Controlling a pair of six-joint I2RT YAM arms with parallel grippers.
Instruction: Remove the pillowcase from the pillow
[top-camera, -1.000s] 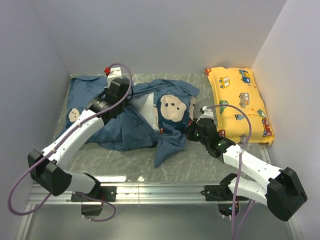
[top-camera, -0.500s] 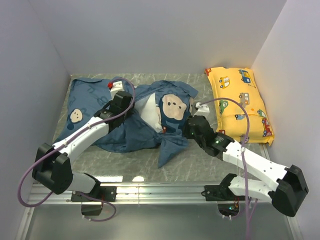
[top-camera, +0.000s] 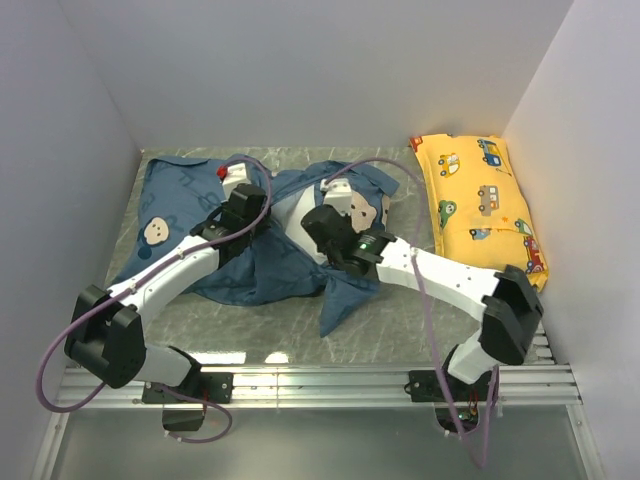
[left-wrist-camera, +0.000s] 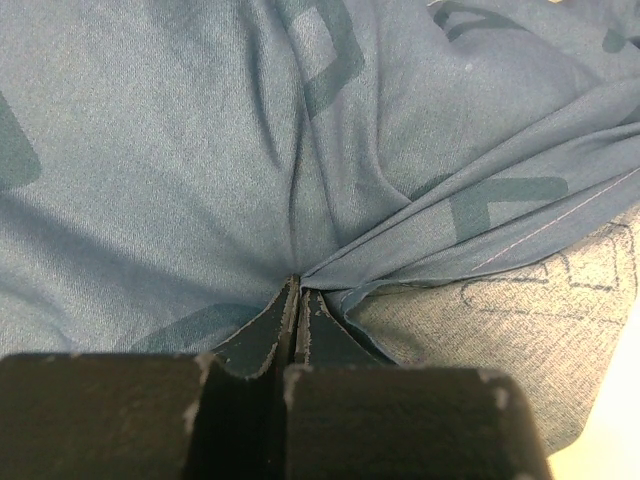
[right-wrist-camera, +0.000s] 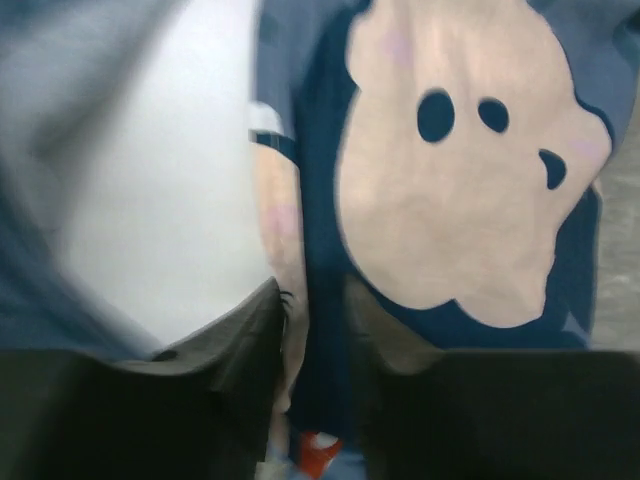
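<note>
The blue pillowcase (top-camera: 180, 190) lies crumpled across the table, still partly over the white pillow (top-camera: 297, 213), which shows bare in the middle. My left gripper (top-camera: 245, 200) is pressed down on the pillowcase. In the left wrist view it (left-wrist-camera: 298, 282) is shut on a pinch of blue cloth (left-wrist-camera: 200, 150). My right gripper (top-camera: 322, 222) reaches across to the case's open edge. In the right wrist view it (right-wrist-camera: 310, 290) has its jaws close together on a fold of the pillowcase (right-wrist-camera: 450, 170), beside the bare pillow (right-wrist-camera: 160, 200). That view is blurred.
A yellow car-print pillow (top-camera: 480, 205) lies along the right wall. White walls close in the left, back and right sides. A flap of the case hangs toward the near edge of the grey table (top-camera: 260, 330). The right arm lies diagonally over the table's right half.
My right gripper has swung left from the case's right edge to the opening beside the bare pillow. My left gripper has shifted slightly right and toward the front, still on the cloth.
</note>
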